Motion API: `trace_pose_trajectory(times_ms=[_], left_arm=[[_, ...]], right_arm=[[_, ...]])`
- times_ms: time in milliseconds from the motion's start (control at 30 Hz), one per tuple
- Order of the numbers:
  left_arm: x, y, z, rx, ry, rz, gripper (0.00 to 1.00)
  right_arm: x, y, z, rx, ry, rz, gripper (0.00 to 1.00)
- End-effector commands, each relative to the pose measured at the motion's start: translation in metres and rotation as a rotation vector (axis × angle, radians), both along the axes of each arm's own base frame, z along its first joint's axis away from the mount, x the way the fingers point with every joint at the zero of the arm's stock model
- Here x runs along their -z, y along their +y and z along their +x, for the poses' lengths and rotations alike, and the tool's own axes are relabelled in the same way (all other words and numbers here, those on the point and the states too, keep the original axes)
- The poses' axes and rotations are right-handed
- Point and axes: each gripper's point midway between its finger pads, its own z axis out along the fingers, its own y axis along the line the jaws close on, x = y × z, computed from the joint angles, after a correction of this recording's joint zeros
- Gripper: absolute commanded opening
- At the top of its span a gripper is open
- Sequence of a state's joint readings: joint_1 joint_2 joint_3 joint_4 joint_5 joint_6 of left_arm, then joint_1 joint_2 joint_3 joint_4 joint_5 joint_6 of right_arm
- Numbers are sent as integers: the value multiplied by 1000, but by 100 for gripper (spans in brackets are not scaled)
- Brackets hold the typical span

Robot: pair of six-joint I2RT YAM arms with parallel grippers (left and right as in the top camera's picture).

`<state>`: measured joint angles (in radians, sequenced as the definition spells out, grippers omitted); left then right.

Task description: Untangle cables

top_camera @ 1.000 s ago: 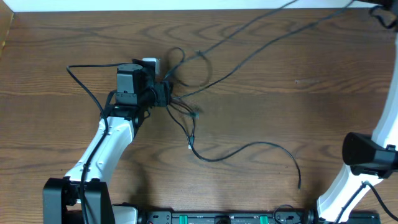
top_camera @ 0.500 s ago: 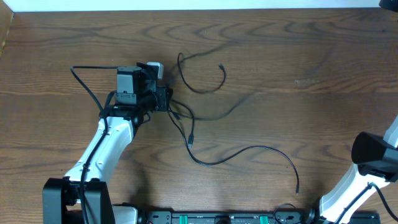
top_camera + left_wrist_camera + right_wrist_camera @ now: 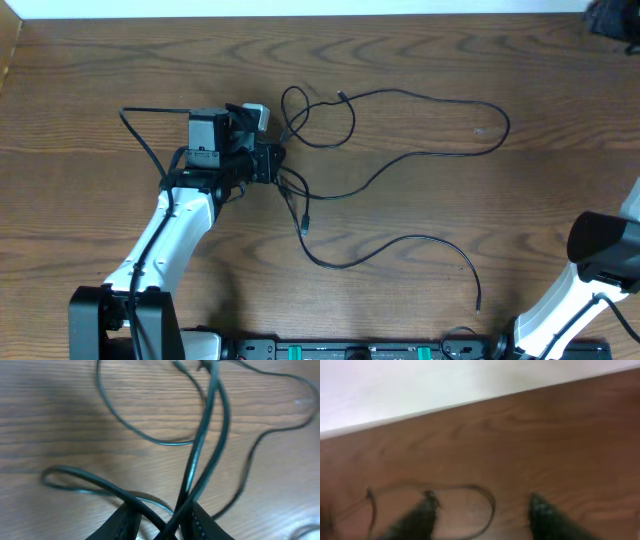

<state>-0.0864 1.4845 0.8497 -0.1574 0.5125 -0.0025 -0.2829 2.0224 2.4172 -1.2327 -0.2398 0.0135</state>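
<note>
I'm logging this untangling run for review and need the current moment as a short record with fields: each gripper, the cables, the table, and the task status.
left gripper: shut on the cables where they bunch, left of the table's middle
right gripper: open, empty, near the far right corner
cables: thin dark cords; one long loop spreads right from the bunch, another trails toward the near edge with a free end
table: brown wood
task status: cords cross near the left gripper, not yet separated

The table [image 3: 520, 200] is brown wood, smooth with a faint sheen; the thin black cables [image 3: 199, 435] have glossy plastic sheaths.
</note>
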Motion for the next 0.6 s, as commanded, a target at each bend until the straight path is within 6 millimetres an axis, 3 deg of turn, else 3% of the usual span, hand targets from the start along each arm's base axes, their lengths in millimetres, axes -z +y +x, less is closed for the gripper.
trace_pose_trajectory(times_ms=[0, 100, 267, 400, 567], left_arm=[[-24, -24, -7, 118, -38, -132, 31], [-37, -37, -10, 185, -65, -207, 36], [-55, -42, -10, 218, -122, -241, 36], [-62, -36, -6, 186, -157, -204, 36], [-53, -21, -3, 105, -137, -123, 36]], right_arm=[[4, 60, 0, -305, -33, 93, 77], [16, 79, 0, -371, -10, 119, 83], [36, 101, -2, -432, 35, 120, 84], [47, 122, -4, -472, 66, 131, 85], [65, 143, -11, -511, 120, 148, 92]])
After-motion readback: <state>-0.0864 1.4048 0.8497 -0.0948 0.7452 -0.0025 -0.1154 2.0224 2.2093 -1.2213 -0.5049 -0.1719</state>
